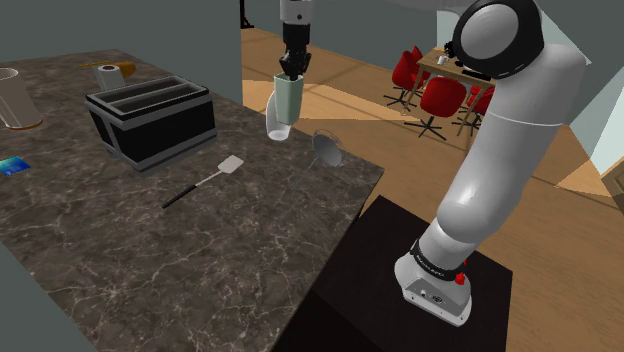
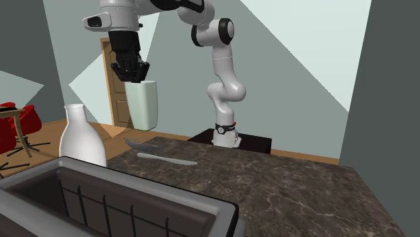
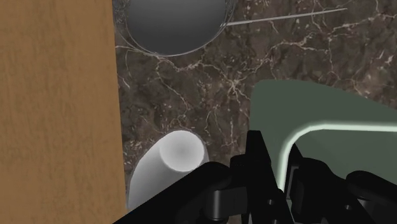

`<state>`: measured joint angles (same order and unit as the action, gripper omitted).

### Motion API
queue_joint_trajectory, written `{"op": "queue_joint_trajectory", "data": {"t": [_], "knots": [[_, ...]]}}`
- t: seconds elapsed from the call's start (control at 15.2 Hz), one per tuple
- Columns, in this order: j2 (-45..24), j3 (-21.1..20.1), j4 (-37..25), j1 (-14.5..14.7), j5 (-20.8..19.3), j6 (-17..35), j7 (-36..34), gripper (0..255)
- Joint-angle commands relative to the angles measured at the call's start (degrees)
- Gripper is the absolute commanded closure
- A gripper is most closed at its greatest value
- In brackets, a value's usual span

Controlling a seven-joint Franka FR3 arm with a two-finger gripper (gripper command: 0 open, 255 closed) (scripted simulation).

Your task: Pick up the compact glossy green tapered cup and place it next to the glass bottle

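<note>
cup (image 1: 290,97) pale green, up over bench (image 1: 150,250) | tool (image 1: 291,72) grips its rim | white bottle (image 1: 277,120) just beside

The black gripper (image 2: 134,75) hangs at eleven o'clock in the frame, its fingers clasping the rim of a pale green cup (image 2: 145,106) that is upright and clear of the dark marbled counter (image 2: 289,192). From the cup, a white bottle (image 2: 82,138) stands on the counter at eight o'clock, a shallow grey utensil (image 2: 138,143) lies at six and a pale spatula (image 2: 168,160) at five. A black box (image 2: 134,202) with a grey rim fills the frame's seven o'clock corner, and the arm's base (image 2: 225,134) sits at four o'clock from the cup
</note>
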<state>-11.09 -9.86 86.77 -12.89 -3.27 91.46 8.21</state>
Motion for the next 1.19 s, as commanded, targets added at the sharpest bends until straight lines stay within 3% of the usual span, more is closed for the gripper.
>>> {"op": "queue_joint_trajectory", "data": {"t": [0.0, 1.12], "knots": [[0.2, 0.0, 1.7, 0.0, 0.0, 1.6, -0.1, 255], [-0.8, 0.1, 13.5, -0.2, -0.3, 14.3, -0.6, 255]]}}
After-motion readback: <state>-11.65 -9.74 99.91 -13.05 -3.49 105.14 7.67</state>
